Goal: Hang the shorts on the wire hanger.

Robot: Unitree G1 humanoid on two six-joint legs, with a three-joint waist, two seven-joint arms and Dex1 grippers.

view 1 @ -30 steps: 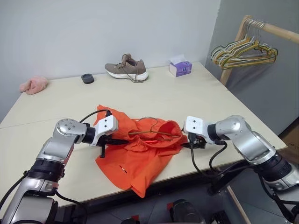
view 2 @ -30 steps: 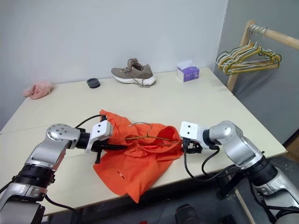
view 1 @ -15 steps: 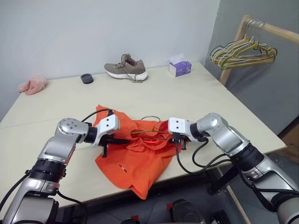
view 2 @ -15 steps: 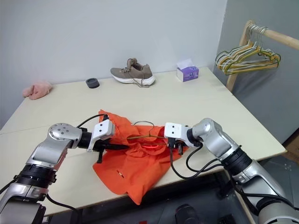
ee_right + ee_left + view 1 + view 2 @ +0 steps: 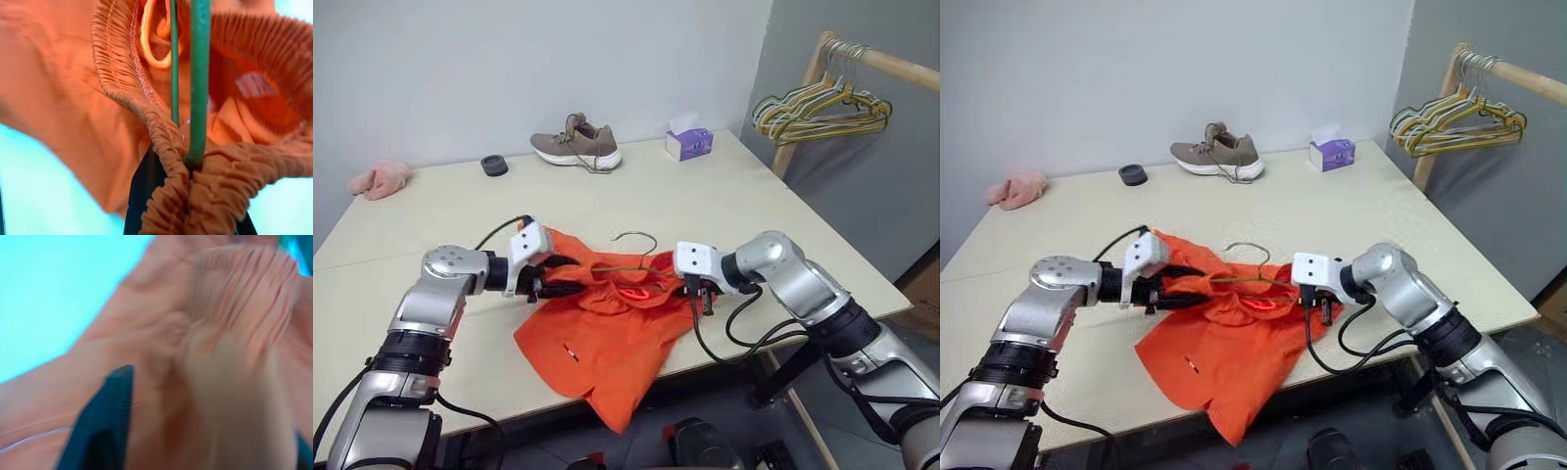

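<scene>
Shorts (image 5: 607,323) are spread on the near part of the table (image 5: 724,211), one leg draped over the front edge. Wire hanger (image 5: 628,262) is lodged in the waistband opening, its hook poking out on the far side. Right gripper (image 5: 698,292) is clamped on the gathered waistband at the hanger's right end; in the right wrist view elastic and wire are seen bunched together between the fingers. Left gripper (image 5: 546,277) is parted at the left side of the waistband, cloth lying between its fingers (image 5: 100,431) without being pinched.

Step judged in hand: working the waistband over the hanger's shoulders, right side pinned, left side already over the wire's end and being let go. Next move is judged to call for the right gripper to lift the shorts on the hanger away to the right, the left staying open and empty.

Room: open tabletop beyond the shorts; shoe (image 5: 577,147) and tissue box (image 5: 690,144) well apart at the back. Front edge is close, so cloth could slide off.
</scene>
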